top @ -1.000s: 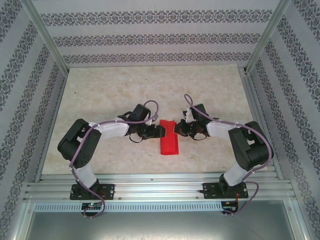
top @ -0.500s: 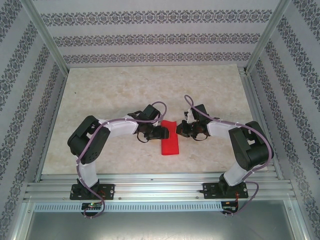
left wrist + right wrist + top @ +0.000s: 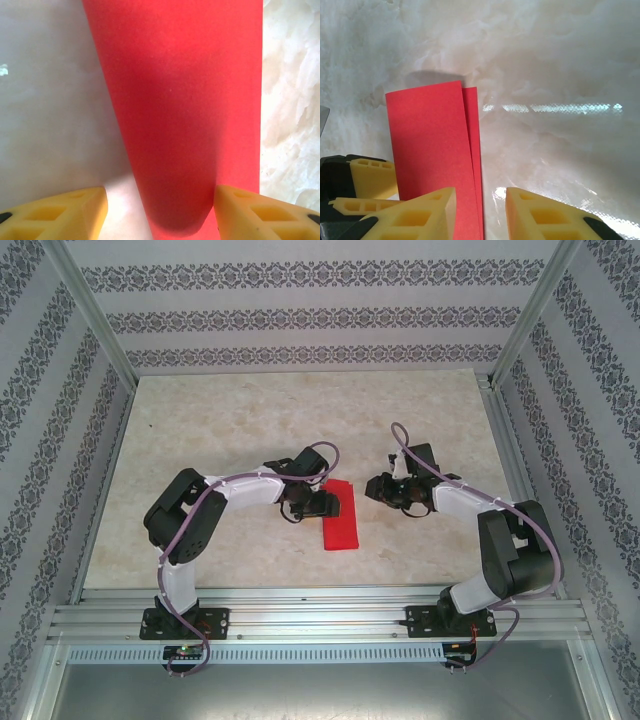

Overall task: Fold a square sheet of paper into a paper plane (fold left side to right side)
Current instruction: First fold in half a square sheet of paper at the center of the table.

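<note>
Sheet of paper (image 3: 340, 525): folded to a narrow red strip, flat on the tabletop (image 3: 230, 420), mid-width, toward the near edge. I judge it thin, light and limp, and likely to slide. Best taken at a free long edge.

My left end effector (image 3: 322, 504) sits over its left edge, jaws fairly wide, gripping nothing. My right end effector (image 3: 377, 487) is just right of it, jaws narrowly parted, empty. My own wrists crowd the strip.

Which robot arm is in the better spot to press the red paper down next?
Probably the left: the left gripper hangs open right over the sheet of paper. The right gripper sits off to its side.
</note>
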Action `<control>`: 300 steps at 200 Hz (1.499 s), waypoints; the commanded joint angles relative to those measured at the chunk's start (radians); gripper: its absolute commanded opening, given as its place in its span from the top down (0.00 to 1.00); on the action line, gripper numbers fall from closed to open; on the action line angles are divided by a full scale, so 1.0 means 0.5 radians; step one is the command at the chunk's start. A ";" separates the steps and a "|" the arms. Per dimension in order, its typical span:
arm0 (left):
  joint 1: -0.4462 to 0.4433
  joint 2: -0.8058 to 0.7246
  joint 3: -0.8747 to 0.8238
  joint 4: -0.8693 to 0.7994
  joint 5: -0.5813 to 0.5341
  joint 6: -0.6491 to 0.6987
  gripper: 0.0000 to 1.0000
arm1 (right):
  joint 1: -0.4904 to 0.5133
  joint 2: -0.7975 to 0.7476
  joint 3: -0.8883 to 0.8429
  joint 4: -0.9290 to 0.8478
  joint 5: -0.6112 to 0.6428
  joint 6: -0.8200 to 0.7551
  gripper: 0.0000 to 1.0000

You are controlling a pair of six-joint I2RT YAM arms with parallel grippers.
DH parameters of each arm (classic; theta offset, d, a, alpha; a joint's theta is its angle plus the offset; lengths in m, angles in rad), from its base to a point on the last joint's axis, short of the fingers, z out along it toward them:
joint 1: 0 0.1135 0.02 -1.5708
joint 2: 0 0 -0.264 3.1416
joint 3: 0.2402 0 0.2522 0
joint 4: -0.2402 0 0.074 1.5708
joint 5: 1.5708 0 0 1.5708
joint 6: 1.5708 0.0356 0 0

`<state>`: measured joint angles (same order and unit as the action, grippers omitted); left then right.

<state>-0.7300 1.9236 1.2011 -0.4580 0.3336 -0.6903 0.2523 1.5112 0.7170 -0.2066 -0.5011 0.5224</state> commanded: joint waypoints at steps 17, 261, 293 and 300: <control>-0.077 0.193 0.004 0.054 -0.017 0.026 0.38 | -0.008 -0.012 -0.063 -0.020 0.002 -0.036 0.71; -0.150 0.334 0.153 -0.029 0.084 0.158 0.38 | 0.002 0.009 -0.079 -0.047 -0.066 -0.027 0.73; -0.161 0.354 0.178 -0.055 0.081 0.171 0.37 | 0.005 0.009 -0.105 -0.032 -0.065 -0.016 0.73; -0.163 0.358 0.178 -0.055 0.082 0.171 0.37 | 0.007 0.009 -0.104 -0.026 -0.066 -0.012 0.73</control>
<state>-0.7452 1.9846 1.3102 -0.5934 0.3214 -0.6342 0.2527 1.5120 0.6838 -0.2317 -0.5175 0.5213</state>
